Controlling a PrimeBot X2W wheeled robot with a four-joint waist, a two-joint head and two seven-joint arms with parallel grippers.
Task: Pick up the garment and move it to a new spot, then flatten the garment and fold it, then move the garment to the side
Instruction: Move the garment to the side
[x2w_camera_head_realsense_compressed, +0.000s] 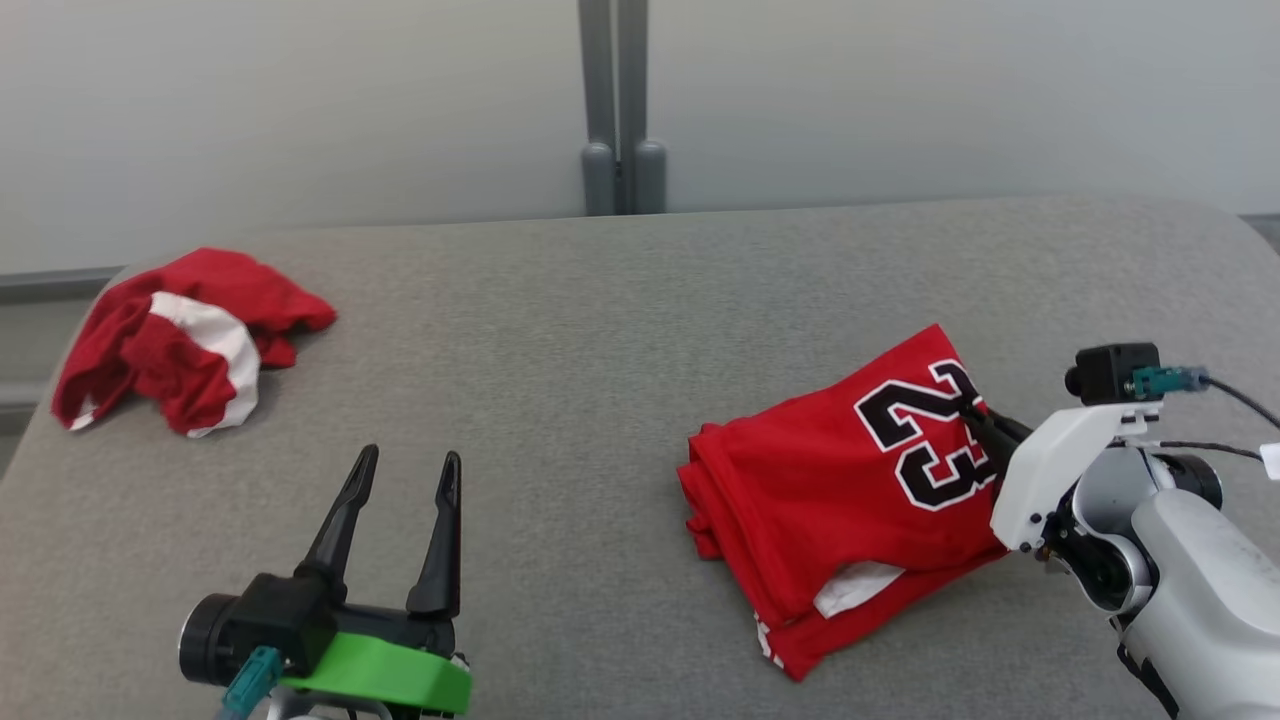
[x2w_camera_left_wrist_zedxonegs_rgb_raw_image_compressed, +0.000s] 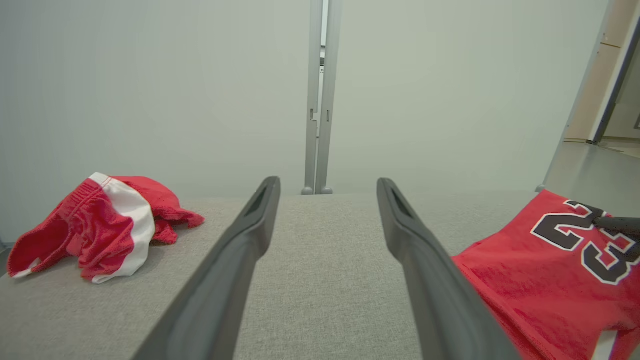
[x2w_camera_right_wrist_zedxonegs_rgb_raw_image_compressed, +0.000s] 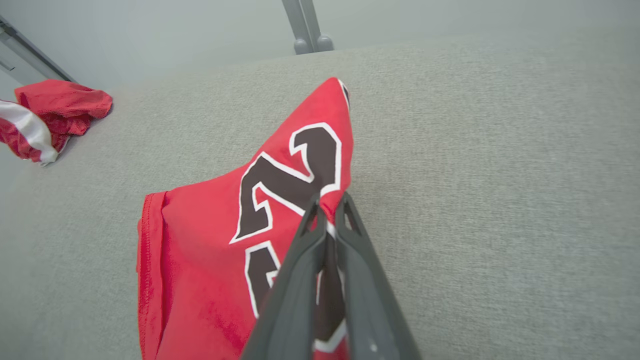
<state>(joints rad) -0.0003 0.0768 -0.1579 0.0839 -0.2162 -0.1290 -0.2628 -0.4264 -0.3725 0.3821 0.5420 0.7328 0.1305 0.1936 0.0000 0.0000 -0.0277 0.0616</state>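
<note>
Plainly, the jersey (x2w_camera_head_realsense_compressed: 850, 480), red with a black 23, lies folded in layers on the grey table (x2w_camera_head_realsense_compressed: 600, 350), towards its right edge and closer to the near edge than the far one. A bit of white shows between the layers at its near side. The right gripper (x2w_camera_head_realsense_compressed: 975, 412) is clenched on the jersey's right edge, its two fingers pressed together with red cloth pinched between them just beside the numerals. That edge is lifted off the table. The left gripper (x2w_camera_head_realsense_compressed: 405, 465) is released, its fingers spread wide with nothing between them, over the table's near left part and well apart from the jersey. At the far left corner sits a crumpled red and white garment (x2w_camera_head_realsense_compressed: 180, 340).
</note>
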